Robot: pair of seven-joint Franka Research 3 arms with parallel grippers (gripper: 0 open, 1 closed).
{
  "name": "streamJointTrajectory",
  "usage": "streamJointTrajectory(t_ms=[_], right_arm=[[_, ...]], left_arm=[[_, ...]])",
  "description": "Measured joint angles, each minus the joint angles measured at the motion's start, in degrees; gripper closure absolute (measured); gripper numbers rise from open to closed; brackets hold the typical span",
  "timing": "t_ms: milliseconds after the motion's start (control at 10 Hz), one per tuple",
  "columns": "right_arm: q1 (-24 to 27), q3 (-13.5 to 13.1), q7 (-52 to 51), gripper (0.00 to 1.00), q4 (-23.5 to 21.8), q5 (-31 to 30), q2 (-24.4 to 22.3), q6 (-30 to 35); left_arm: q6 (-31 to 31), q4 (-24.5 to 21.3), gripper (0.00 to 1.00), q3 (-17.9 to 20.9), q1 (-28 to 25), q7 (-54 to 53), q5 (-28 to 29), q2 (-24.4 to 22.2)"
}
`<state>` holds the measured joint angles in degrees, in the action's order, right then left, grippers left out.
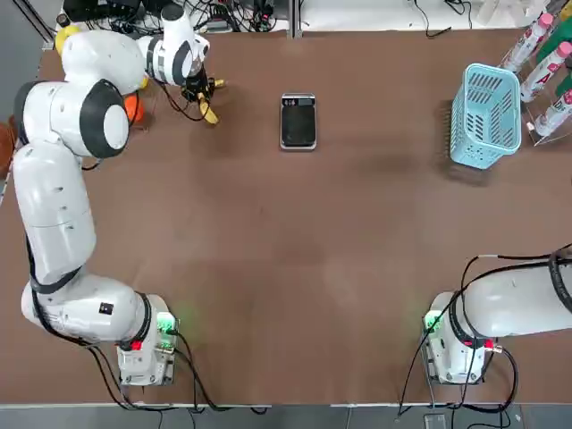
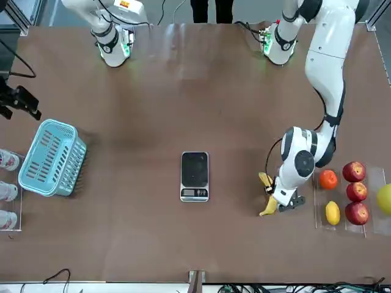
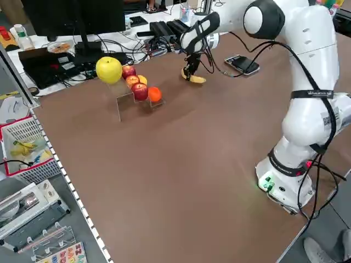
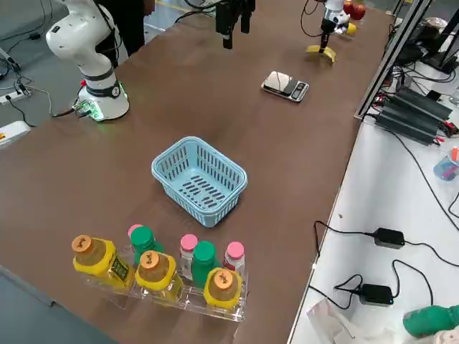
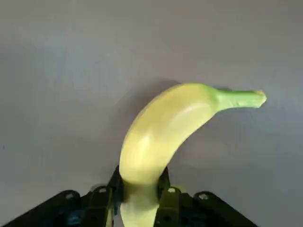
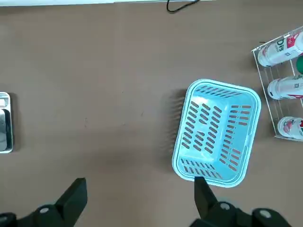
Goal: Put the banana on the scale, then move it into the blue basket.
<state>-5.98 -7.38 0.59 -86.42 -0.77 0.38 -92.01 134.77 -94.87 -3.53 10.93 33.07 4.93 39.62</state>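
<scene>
Table [image 1: 268,268]: left hand [image 5: 139,198] grips banana [image 5: 161,127].

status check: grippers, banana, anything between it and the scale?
Left gripper shut on banana, at the table by the fruit rack. Right gripper open, parked high. Scale bare, path to it clear; blue basket beyond.

bananas: one [image 2: 267,206], seen at lower right of the front view
scales: one [image 2: 195,176], at the middle of the front view
blue baskets: one [image 2: 51,158], at the left of the front view
red apples: three [image 2: 354,171], at the right edge of the front view
oranges: one [image 2: 328,179]
lemons: one [image 2: 332,212]
robot arms: two are counted
bottles: eight caps are counted at lower left of the right side view [image 4: 153,266]
</scene>
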Motion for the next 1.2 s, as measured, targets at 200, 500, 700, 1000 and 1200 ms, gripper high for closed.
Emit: streamJointTrajectory(t_ms=[200,500,700,1000,1200], right_arm=[[0.0,0.0,0.0,0.00,0.0,0.0,0.0,-0.1],[0.0,0.0,0.0,0.00,0.0,0.0,0.1,-0.4],[0.0,0.0,0.0,0.00,-0.1,0.0,0.2,-0.4],[0.0,0.0,0.0,0.00,-0.1,0.0,0.4,-0.7],[0.0,0.0,0.0,0.00,-0.1,0.0,0.7,-0.7]], left_arm=[[-8.9,3.3,0.66,-0.2,5.2,7.4,0.0,-3.0],[-17.5,9.7,0.65,-0.2,12.5,15.7,-0.4,-4.7],[-18.8,12.5,0.65,-0.5,16.9,20.9,-2.0,-4.2],[-18.7,20.3,0.65,-0.6,21.6,26.5,-4.9,0.4],[-16.9,24.9,0.64,-0.9,23.9,28.5,-6.1,5.6]])
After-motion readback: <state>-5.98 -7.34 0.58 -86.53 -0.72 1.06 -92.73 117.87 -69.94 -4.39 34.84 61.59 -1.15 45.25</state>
